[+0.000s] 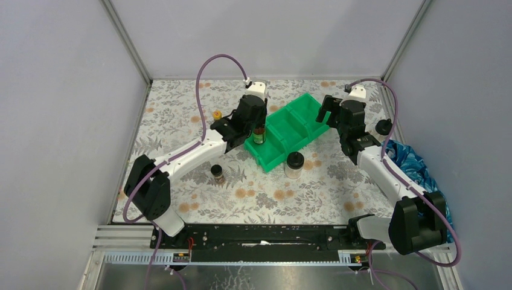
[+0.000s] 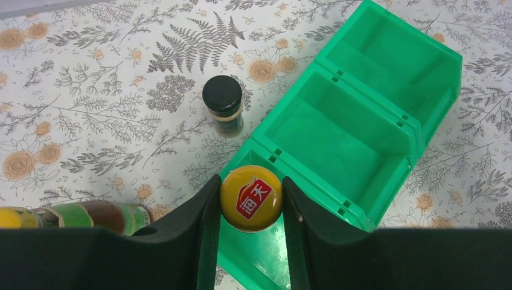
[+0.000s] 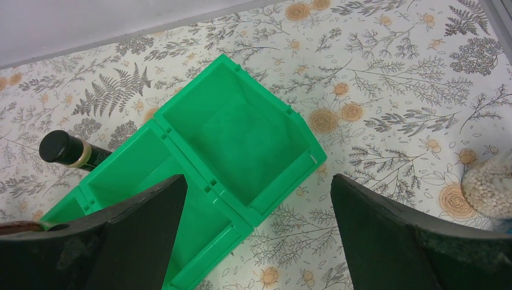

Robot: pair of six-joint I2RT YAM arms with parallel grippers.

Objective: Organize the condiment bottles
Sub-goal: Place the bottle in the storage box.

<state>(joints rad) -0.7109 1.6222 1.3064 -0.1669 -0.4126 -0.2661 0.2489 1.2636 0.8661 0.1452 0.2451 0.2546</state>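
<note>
**Ana:** What did the top view tell about the held bottle?

**Ben:** The left gripper (image 1: 258, 128) was closed on a yellow-capped bottle (image 1: 259, 135). It stood upright, its long axis vertical and cap up, at the end compartment of the green bin (image 1: 296, 121) nearest the left arm. If its base touched the bin floor, I could not tell.

**Ana:** And around it?

**Ben:** A clear jar (image 1: 294, 164) stood just beside the bin's near wall, and a black-capped jar (image 1: 217, 174) stood apart on the floral tablecloth (image 1: 175, 115). The right gripper (image 1: 329, 115) hung at the bin's other end. Grey walls (image 1: 60, 90) closed three sides, and a blue bag (image 1: 407, 158) lay at the right edge. A broad strip of cloth ran between the bin and the arm bases.

**Ana:** The left wrist view?

**Ben:** The yellow cap sat tight between both fingers (image 2: 208, 205). A second yellow-capped bottle (image 2: 90, 216) stood upright near the bin, with its cap to the left of the picture.

**Ana:** The right wrist view?

**Ben:** The jaws were spread wide with nothing between them, above the bin's corner.
</note>
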